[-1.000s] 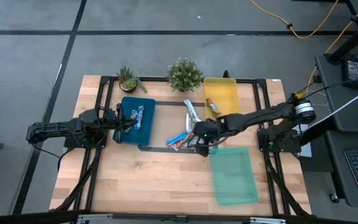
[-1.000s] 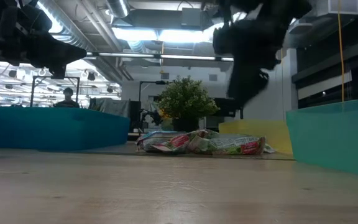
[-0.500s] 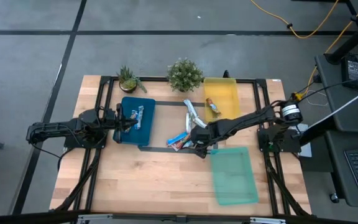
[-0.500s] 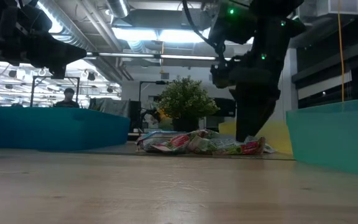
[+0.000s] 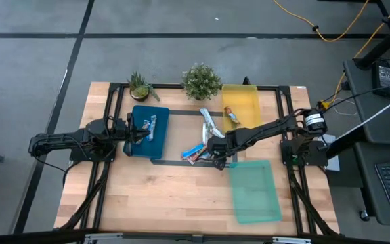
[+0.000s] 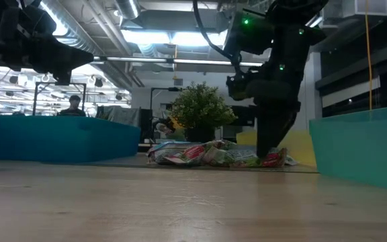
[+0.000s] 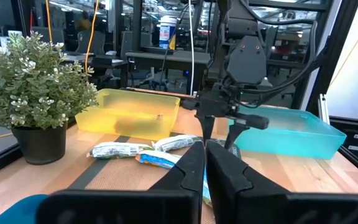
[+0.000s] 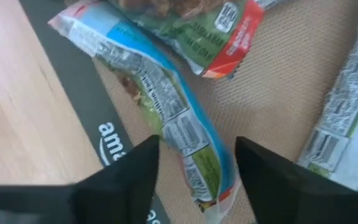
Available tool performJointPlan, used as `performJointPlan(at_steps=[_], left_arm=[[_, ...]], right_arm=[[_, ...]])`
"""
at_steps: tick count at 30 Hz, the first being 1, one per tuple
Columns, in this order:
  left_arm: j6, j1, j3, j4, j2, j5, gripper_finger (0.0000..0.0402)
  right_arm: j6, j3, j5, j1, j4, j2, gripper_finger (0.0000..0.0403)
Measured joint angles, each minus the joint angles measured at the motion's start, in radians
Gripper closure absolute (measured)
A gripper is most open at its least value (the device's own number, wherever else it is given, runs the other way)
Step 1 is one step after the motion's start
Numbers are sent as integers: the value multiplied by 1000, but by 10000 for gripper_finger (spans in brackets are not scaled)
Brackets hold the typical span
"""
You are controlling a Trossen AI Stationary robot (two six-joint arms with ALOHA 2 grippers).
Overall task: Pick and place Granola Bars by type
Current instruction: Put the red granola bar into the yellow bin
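Several foil-wrapped granola bars (image 5: 196,152) lie in a loose pile on a dark mat at the table's middle; the pile also shows in the low view (image 6: 213,154). My right gripper (image 5: 217,158) is open and lowered onto the pile. Its fingers stand on either side of a bar with a blue edge (image 8: 180,127) that lies flat on the mat. More bars lie in the blue tray (image 5: 156,141) and one lies in the yellow tray (image 5: 244,100). My left gripper (image 5: 138,133) is shut and hovers over the blue tray. My right gripper comes at the blue-edged bar from above, pointing down, with one finger (image 8: 135,174) on each long side, across the bar near one end (image 8: 204,180). I cannot tell whether the fingers touch it. The bar lies flat on the mat.
A green tray (image 5: 254,193) lies at the near right, close beside my right gripper. Two potted plants (image 5: 200,81) (image 5: 139,86) stand at the far edge. Bare wood lies along the near side of the table.
My right gripper has gone down and a little toward the table's left and near edge, onto the pile of bars. The bars have stayed where they were.
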Motion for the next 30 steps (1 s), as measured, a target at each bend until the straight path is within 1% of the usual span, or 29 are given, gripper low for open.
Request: performJointPlan(at_steps=[7, 10, 13, 17, 21, 26, 30], left_arm=[[0, 0, 0, 0, 0, 0, 391], [0, 0, 0, 0, 0, 0, 394], [0, 0, 0, 0, 0, 0, 396], [0, 0, 0, 0, 0, 0, 392], [0, 0, 0, 0, 0, 0, 389], [0, 0, 0, 0, 0, 0, 393], [0, 0, 0, 0, 0, 0, 395]], right_arm=[[1, 0, -33, 0, -1, 0, 300], [7, 0, -39, 0, 1, 0, 333], [29, 0, -48, 0, 4, 0, 357], [28, 24, -82, 0, -5, 0, 368], [8, 94, -83, 1, -54, 0, 363], [-26, 234, -70, 1, -170, 0, 365], [-67, 375, -18, 1, -251, 0, 373]])
